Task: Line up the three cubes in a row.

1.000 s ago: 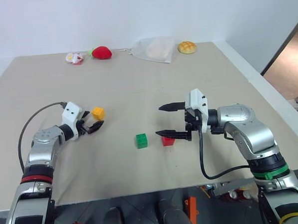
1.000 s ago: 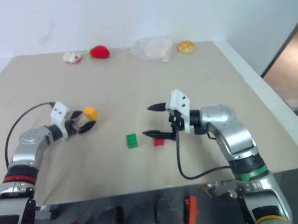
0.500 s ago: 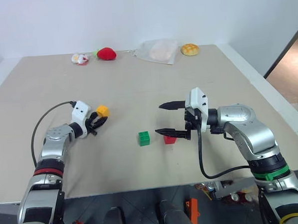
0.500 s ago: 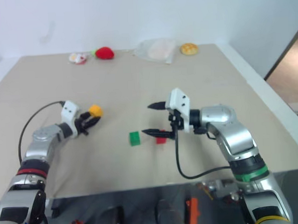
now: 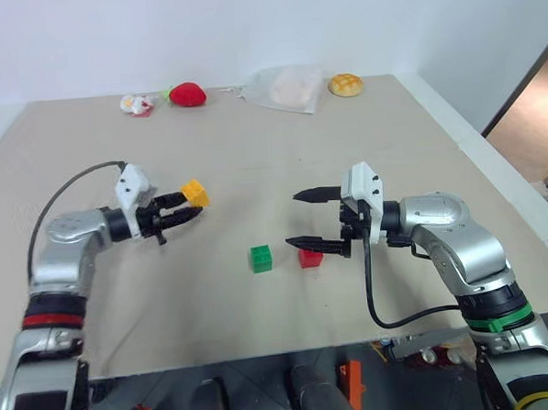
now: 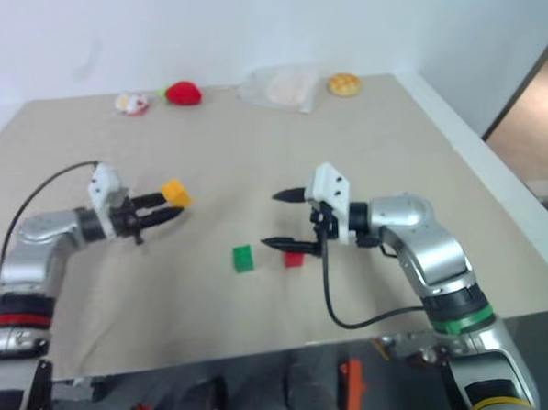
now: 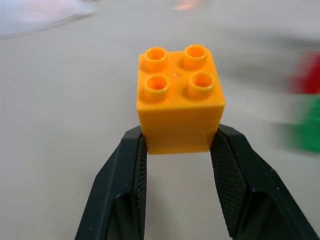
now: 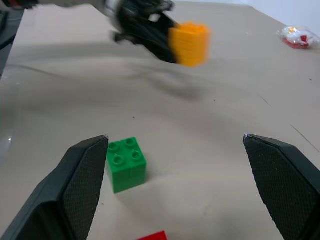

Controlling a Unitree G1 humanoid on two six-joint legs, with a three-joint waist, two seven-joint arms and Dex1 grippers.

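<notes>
from the head camera, the left gripper (image 5: 184, 206) is pinching the yellow cube (image 5: 195, 192) at its fingertips and holding it clear of the table (image 5: 253, 160), on the robot's left side. the green cube (image 5: 260, 258) is sitting on the table near the middle, and the red cube (image 5: 310, 257) is lying just beside it toward the robot's right, with a small gap between the two. the right gripper (image 5: 311, 219) is hanging over the red cube with its two black fingers spread wide and gripping nothing; its lower finger is crossing just in front of the red cube. along the far edge of the table a red plush strawberry (image 5: 187, 94), a small red-and-white wrapper (image 5: 137, 106), a clear plastic bag (image 5: 288, 89) and a round tan bun (image 5: 345, 85) are lying well apart from the cubes.

in the left wrist view, the two black fingers (image 7: 131, 185) are pressing against opposite sides of the yellow cube's lower half, with its four studs facing up. blurred green and red shapes are showing past it at one edge.

in the right wrist view, the right gripper's own fingers (image 8: 82, 180) are standing far apart with nothing between them. the green cube is sitting on the table just beside one of them, studs up, and a corner of the red cube is peeking in at the frame's edge. farther off, the left gripper is carrying the yellow cube above the table, casting a shadow beneath it.
</notes>
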